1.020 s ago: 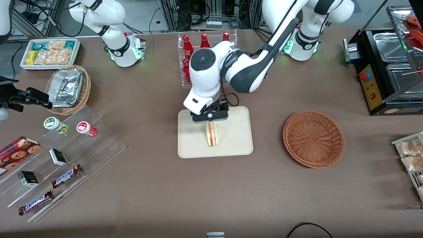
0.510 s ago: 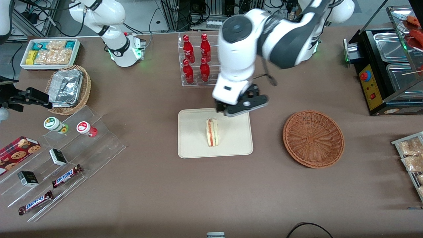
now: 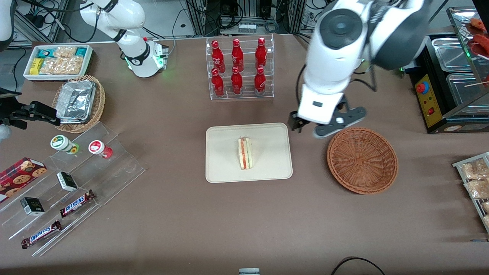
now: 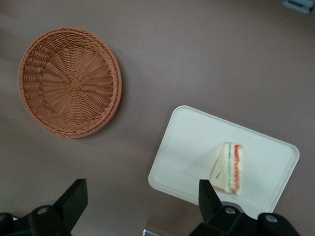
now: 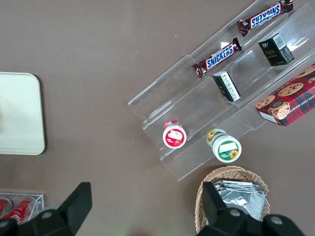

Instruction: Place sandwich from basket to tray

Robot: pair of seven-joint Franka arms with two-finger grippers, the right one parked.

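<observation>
The sandwich (image 3: pixel 244 153) sits on the tray (image 3: pixel 225 168), standing on one long edge near the tray's middle, cut face with its red and green layers turned up toward the front camera. The basket (image 3: pixel 362 160) lies well apart toward the working arm's end of the bench (image 3: pixel 244 221), and there is nothing in it. By the look of it, the placing is done.

How would that wedge handle? Light, I'd say, and soft: pale bread under a clear wrap gives under pressure, and the film probably slips a little. A firm squeeze would likely crush it. The sensible hold looks to be across the two flat bread faces, about midway along the wedge, with gentle pressure, not on the thin pointed end.

Now the arm. The gripper (image 3: pixel 327 123) hangs high above the bench, between the tray and the basket, just over the basket's rim nearest the bottle rack (image 3: pixel 240 68). Its fingers (image 4: pixel 74 200) are spread wide with nothing between them: released. The wrist points straight down, and from its camera both tray and basket show below, clear of the fingers.
</observation>
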